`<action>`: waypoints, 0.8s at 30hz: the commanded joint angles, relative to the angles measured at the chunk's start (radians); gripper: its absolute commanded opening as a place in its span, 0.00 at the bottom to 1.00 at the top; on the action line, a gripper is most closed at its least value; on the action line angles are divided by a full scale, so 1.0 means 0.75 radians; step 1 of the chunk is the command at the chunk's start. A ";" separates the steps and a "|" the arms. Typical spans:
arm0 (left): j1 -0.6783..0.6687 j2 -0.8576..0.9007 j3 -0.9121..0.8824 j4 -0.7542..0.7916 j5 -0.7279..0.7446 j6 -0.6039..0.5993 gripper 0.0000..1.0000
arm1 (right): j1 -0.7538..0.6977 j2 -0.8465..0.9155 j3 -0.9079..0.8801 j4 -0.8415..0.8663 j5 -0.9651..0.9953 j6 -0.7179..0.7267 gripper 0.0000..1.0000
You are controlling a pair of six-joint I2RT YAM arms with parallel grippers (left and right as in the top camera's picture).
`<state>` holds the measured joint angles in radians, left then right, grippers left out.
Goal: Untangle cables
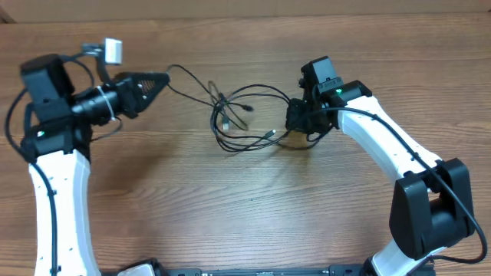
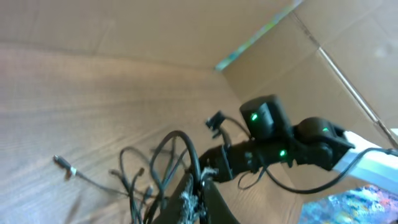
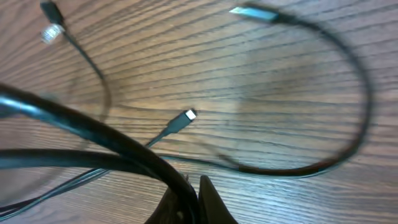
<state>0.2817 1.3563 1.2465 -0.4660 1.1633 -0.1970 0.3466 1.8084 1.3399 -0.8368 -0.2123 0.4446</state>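
Observation:
The cables (image 1: 239,116) lie as a loose tangle of thin black cords at the table's middle, and one strand runs left to my left gripper (image 1: 161,80). That gripper is shut on a cable; in the left wrist view its fingers (image 2: 200,198) pinch a strand, with the loops (image 2: 163,163) just beyond. My right gripper (image 1: 294,123) is at the tangle's right edge, low over the table. In the right wrist view its fingers (image 3: 198,200) are shut on a black cable (image 3: 93,127). Loose plugs (image 3: 185,116) and a silver-tipped end (image 3: 252,12) lie on the wood.
A cardboard wall (image 2: 311,56) stands along the table's far edge. The right arm (image 2: 280,146) shows in the left wrist view behind the tangle. A loose plug end (image 2: 63,163) lies on the wood at the left.

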 commanded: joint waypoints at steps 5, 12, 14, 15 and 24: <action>0.171 -0.073 0.039 0.064 0.046 -0.190 0.04 | -0.009 0.001 0.004 -0.009 0.053 0.007 0.04; 0.045 -0.063 0.034 -0.389 -0.457 0.035 0.23 | -0.007 0.001 0.004 0.014 0.033 -0.010 0.05; -0.022 -0.048 0.033 -0.422 -0.556 0.052 0.35 | -0.007 0.001 0.004 0.044 -0.051 -0.078 0.05; -0.066 -0.036 0.033 -0.429 -0.582 0.065 0.43 | -0.008 0.001 0.004 0.065 -0.114 -0.130 0.05; -0.348 0.182 0.033 -0.450 -0.620 0.071 0.55 | -0.008 0.001 0.004 0.193 -0.681 -0.545 0.07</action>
<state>0.0746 1.4395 1.2621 -0.7979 0.7124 -0.1753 0.3462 1.8084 1.3399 -0.7177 -0.4805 0.2081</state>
